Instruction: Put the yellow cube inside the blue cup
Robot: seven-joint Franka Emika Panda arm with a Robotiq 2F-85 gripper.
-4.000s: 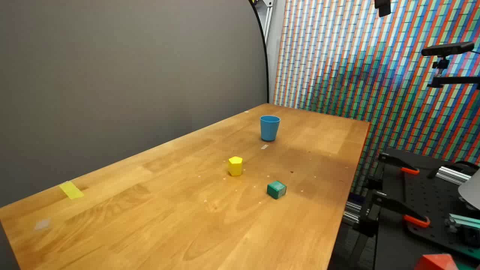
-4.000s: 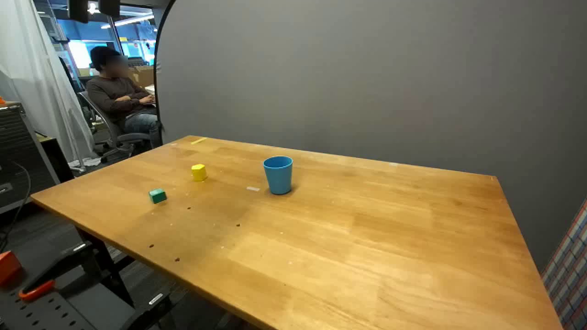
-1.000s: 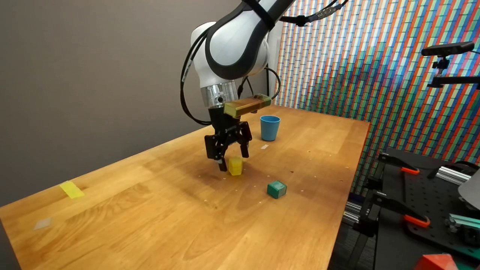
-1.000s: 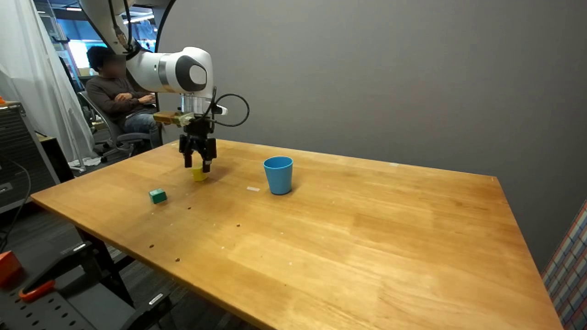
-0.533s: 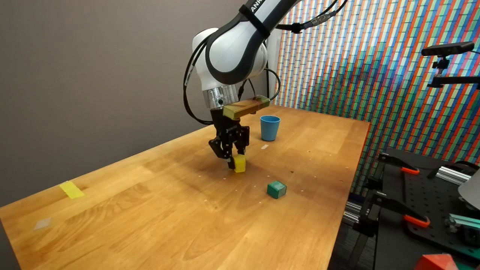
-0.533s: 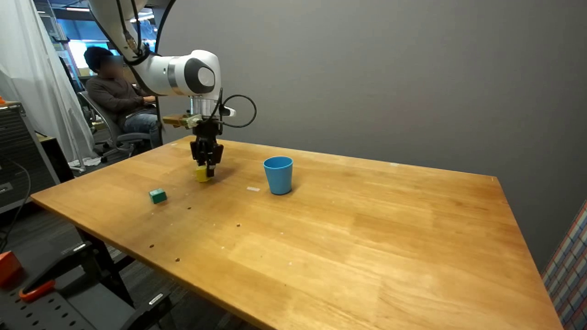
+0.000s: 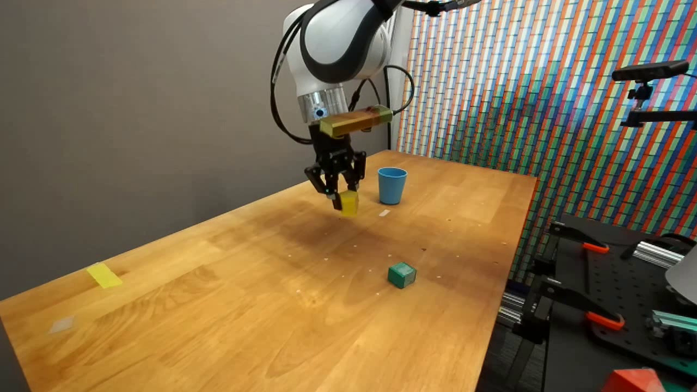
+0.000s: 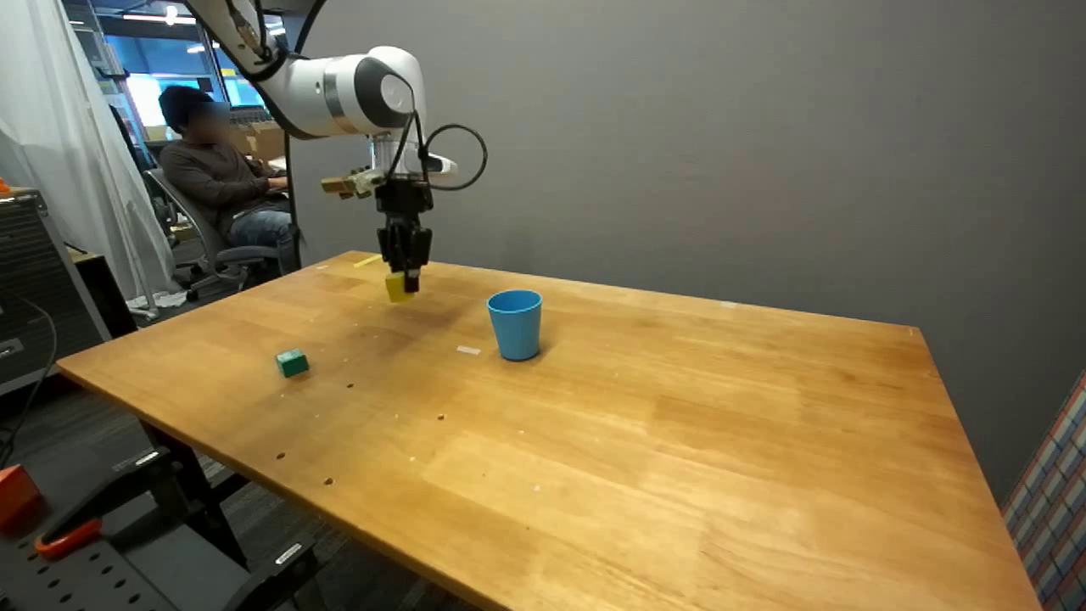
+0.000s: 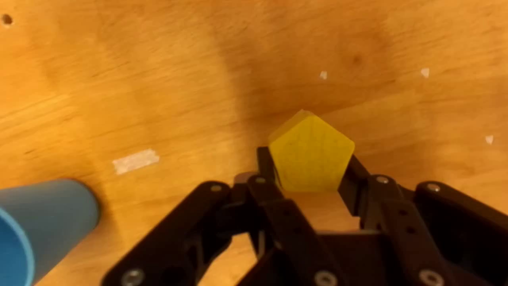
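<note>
The yellow cube (image 7: 350,203), a small block whose face looks five-sided in the wrist view, hangs in the air above the table. My gripper (image 9: 310,171) is shut on this yellow cube (image 9: 311,153), one finger pressed to each side. In an exterior view the black gripper (image 8: 405,284) points down, with the cube at its fingertips. The blue cup (image 8: 516,327) stands upright on the table, apart from the gripper. It lies at the lower left of the wrist view, where part of the blue cup (image 9: 51,206) is cut off by the frame edge.
A green cube (image 7: 402,275) rests on the wooden table (image 7: 218,316), nearer that camera than the gripper. Flat yellow tape (image 7: 104,275) marks the table's far-left area. A grey screen (image 8: 679,153) rises behind the table. Clamps and a black cart (image 7: 604,261) stand beside the table.
The arm came into view over the table. The jaws closed on the yellow cube, which was standing on the table, and it has risen and shifted toward the cup. Cup and green cube have not moved.
</note>
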